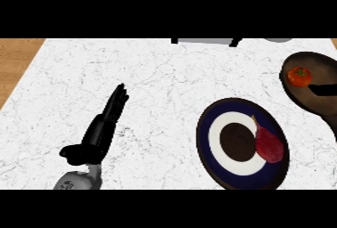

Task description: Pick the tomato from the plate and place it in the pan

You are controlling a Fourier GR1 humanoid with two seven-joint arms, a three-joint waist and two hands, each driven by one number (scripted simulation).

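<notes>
The tomato (300,76) lies inside the dark pan (314,95) at the right edge of the frame, touched by no hand. Below and left of the pan, a dark blue plate (227,171) with a white ring carries a dark red pointed vegetable (269,143) on its right side. At lower left, the left hand (105,122) rests released on the white marble counter (158,75), fingers straight toward the upper right.

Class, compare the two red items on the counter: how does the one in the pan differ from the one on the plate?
The tomato is round and orange-red with a green top; the dark red item is elongated and tapers to a point. The tomato lies in the pan; the dark red item lies on the plate's right side. Neither is held.
</notes>
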